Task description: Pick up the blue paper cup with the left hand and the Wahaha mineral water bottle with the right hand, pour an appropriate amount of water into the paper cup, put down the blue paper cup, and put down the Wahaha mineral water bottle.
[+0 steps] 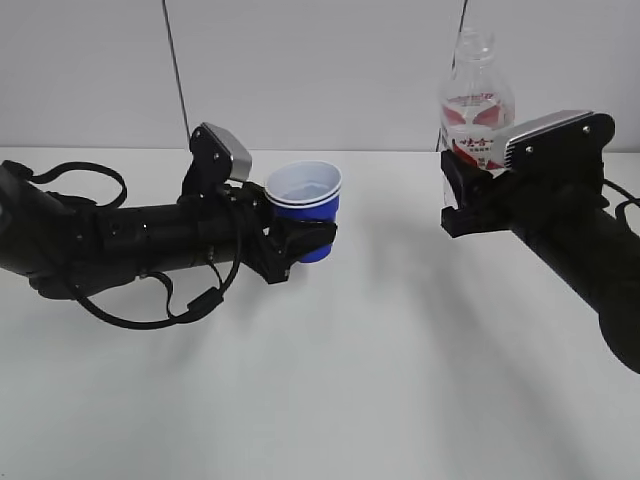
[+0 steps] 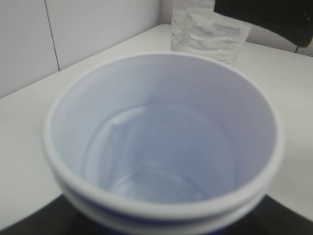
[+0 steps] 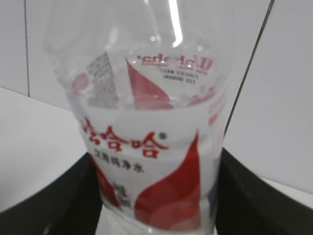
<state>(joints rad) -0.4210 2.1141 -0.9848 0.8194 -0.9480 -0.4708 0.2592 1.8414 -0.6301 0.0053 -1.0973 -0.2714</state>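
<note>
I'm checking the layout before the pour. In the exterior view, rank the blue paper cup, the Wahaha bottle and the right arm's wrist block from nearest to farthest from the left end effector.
1. The blue paper cup: held in the left end effector, left of centre.
2. The Wahaha bottle: upright, off to the right.
3. The right arm's wrist block: just right of the bottle, farthest.

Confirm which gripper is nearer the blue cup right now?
Left. The left gripper is clamped around the blue paper cup, lifted off the table. The right gripper is well off to the side, holding the Wahaha bottle.
</note>
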